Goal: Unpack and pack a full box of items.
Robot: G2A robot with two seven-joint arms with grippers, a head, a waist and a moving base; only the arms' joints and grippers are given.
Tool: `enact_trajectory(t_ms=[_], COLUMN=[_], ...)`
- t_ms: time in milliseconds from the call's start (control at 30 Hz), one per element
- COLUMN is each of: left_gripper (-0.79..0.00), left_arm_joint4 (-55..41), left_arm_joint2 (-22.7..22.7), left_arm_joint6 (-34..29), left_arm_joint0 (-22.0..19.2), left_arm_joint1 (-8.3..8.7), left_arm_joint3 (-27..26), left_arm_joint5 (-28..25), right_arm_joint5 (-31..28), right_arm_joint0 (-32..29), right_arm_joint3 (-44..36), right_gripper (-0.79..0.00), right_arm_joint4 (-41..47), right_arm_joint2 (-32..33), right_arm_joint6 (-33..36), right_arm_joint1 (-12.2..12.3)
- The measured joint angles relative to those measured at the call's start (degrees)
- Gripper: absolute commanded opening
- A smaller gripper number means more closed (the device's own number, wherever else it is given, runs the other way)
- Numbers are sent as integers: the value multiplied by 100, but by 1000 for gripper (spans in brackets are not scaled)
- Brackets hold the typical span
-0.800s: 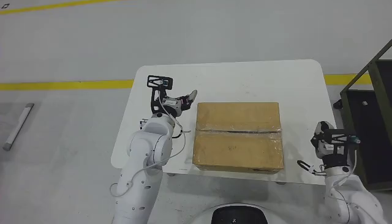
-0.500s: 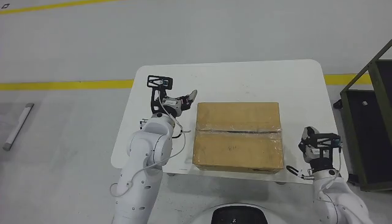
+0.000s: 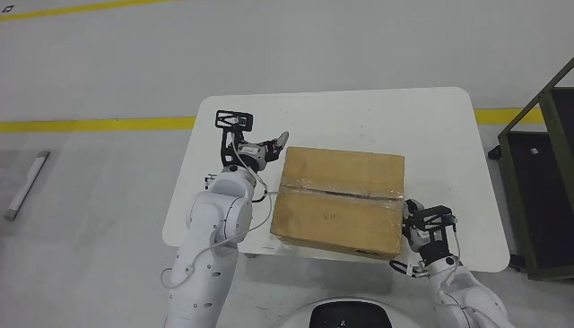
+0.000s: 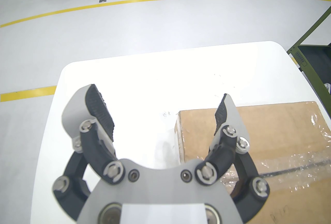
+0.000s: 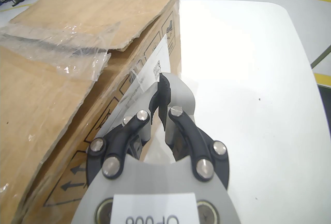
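Your right gripper has come in from the worktop edge, and the box has slid left and skewed. Fingers together, tip against the label on the box's right end. Box sits mid-worktop, flaps down, tape loose. Your left gripper is spread apart, beside its far-left corner.

Brown cardboard box, flaps shut w/ torn clear tape, slightly skewed on table.

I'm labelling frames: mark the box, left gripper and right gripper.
box (image 3: pixel 336 219), top view, top flap.
left gripper (image 4: pixel 158 90), left wrist view, midway between its fingertips.
right gripper (image 5: pixel 159 84), right wrist view, between its shut fingertips.
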Motion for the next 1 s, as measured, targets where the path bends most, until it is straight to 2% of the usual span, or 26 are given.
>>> enact_trajectory(t_ms=[367, 533, 667, 767, 833, 1000], left_gripper=[0, 0, 0, 0, 0, 0], left_arm_joint4=[7, -300, -536, -1176, -1410, -1387], left_arm_joint2=[39, 354, 781, 1004, 1083, 1082], left_arm_joint6=[74, 8, -498, -896, -1043, -1034], left_arm_joint0=[26, -84, -309, -459, -533, -532], left_arm_joint1=[0, -15, -25, -51, -58, -58], left_arm_joint3=[-37, -146, -179, -88, -62, -63], left_arm_joint5=[-75, -823, -1787, -2214, -2394, -2374], right_arm_joint5=[-179, -114, -89, -118, -151, -167], right_arm_joint0=[126, -95, -400, -595, -690, -844], right_arm_joint3=[52, -138, -377, -519, -583, -683], right_gripper=[-785, -785, -785, -785, -785, -785], right_arm_joint4=[-4, 164, 419, 531, 572, 635], right_arm_joint2=[-99, 280, 721, 975, 1082, 1237], right_arm_joint6=[-168, -285, -329, -358, -375, -429], right_arm_joint1=[10, 49, 86, 108, 117, 129])
